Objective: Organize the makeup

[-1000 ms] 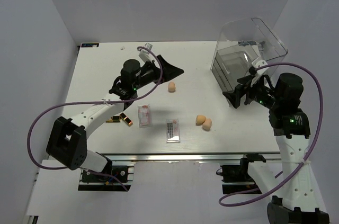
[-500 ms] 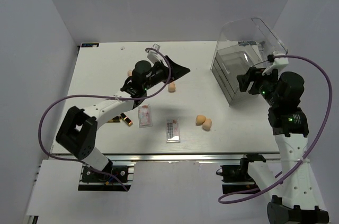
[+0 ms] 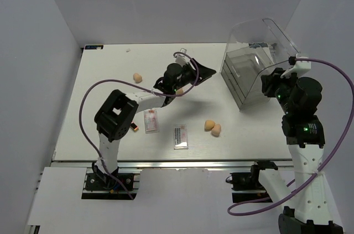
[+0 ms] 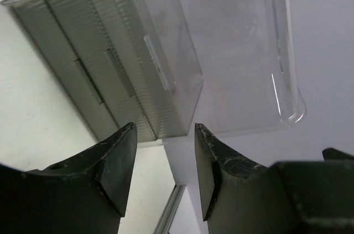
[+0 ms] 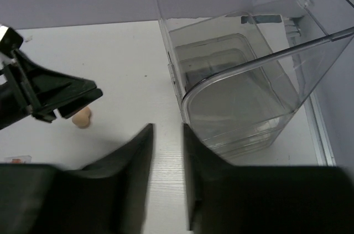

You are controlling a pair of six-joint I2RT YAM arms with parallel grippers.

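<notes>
Sponges [image 3: 210,125] and palettes [image 3: 151,120] lie on the table [image 3: 99,90] outside the drawer box [image 3: 246,76]; both arms' jaws parted.

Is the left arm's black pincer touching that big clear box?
Apart. The right wrist view shows bare table between the left pincer and the clear box.

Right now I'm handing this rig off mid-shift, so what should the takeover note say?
Both empty: left gripper open, facing the drawer box; right gripper slightly open beside it.
On the table: four sponges, one far left, one under the left arm, two together; pink palette; dark palette; one lipstick visible.
Done: nothing seen in the box.
Left: put everything away.
</notes>
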